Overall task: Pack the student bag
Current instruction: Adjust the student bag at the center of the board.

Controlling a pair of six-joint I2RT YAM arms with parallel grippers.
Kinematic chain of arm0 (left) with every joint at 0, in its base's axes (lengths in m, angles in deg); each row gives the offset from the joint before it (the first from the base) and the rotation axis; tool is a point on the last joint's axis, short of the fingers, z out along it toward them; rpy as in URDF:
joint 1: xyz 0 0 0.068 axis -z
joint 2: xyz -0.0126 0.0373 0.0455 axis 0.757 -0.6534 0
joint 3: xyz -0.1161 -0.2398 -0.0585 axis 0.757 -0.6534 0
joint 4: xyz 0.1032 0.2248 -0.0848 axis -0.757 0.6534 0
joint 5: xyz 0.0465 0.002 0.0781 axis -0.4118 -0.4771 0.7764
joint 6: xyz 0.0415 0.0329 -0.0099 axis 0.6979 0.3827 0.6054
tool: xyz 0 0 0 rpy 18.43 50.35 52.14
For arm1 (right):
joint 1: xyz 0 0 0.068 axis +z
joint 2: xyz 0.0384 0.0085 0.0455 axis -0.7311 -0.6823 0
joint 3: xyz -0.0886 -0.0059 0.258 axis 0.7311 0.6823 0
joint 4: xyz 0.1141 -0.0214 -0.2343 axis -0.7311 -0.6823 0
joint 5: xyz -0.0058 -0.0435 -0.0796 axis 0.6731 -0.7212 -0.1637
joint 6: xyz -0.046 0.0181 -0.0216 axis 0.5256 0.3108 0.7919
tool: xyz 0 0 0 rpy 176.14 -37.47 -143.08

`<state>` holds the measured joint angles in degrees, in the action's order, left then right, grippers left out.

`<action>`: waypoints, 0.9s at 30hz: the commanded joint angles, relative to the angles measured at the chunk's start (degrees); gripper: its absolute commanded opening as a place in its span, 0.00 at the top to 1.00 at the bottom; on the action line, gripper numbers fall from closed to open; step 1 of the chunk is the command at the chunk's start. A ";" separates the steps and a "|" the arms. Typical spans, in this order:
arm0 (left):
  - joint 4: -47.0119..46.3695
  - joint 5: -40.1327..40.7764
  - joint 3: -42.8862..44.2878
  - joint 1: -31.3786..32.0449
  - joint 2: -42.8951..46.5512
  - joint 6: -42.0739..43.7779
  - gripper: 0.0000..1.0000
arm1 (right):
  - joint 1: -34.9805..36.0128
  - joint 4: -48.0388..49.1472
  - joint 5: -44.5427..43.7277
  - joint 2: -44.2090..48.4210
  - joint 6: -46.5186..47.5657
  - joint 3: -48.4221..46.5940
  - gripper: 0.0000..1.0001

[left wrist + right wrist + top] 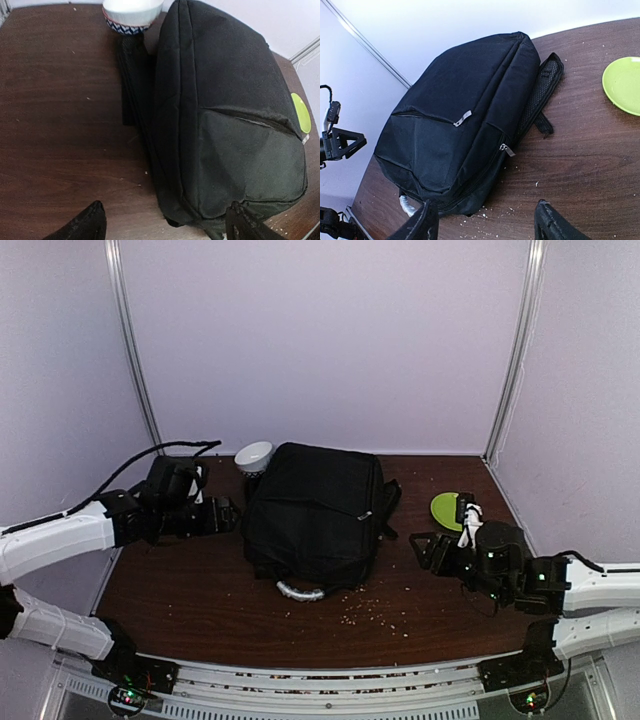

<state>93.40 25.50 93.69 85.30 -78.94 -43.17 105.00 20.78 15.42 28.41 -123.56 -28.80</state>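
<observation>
**Dark wood table (190,585) between pale walls**

The student bag (315,510) lies flat at the table's middle. The left pincer (165,220) gapes wide beside the bag's left flank. The right pincer (485,220), equally wide, hovers off its right side, near a green plate (448,508).

Both arms sit low and reach in from the sides. The left arm (55,540) comes in from the left edge, white forearm then black wrist, and the left gripper (228,516) points right toward the middle. The right arm (600,588) does the same from the right, a bit nearer, with the right gripper (425,548) pointing left. On the wrist cams, both sets of fingers (92,222) (422,225) are spread wide, gripping nothing.
</observation>
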 commanded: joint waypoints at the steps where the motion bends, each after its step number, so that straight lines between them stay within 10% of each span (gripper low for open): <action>1: -13.64 -7.83 0.11 -0.06 -7.14 -7.07 0.16 | -0.34 -2.97 1.40 -0.61 -2.05 -1.32 0.35; 7: -15.50 -13.30 7.57 1.07 -21.14 -6.80 0.20 | -0.29 -5.00 0.82 1.27 -2.88 -1.29 0.36; 18: -19.52 -16.76 12.27 11.08 -28.94 -7.21 0.69 | -0.32 -8.08 -0.15 3.88 -3.72 -1.31 0.37; 27: 2.07 5.14 9.35 11.06 -5.48 0.34 0.08 | -0.33 -17.24 -5.58 6.26 6.94 -9.95 0.32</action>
<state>84.39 17.28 101.17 96.90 -95.85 -48.32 104.80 8.58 15.29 33.22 -123.02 -32.32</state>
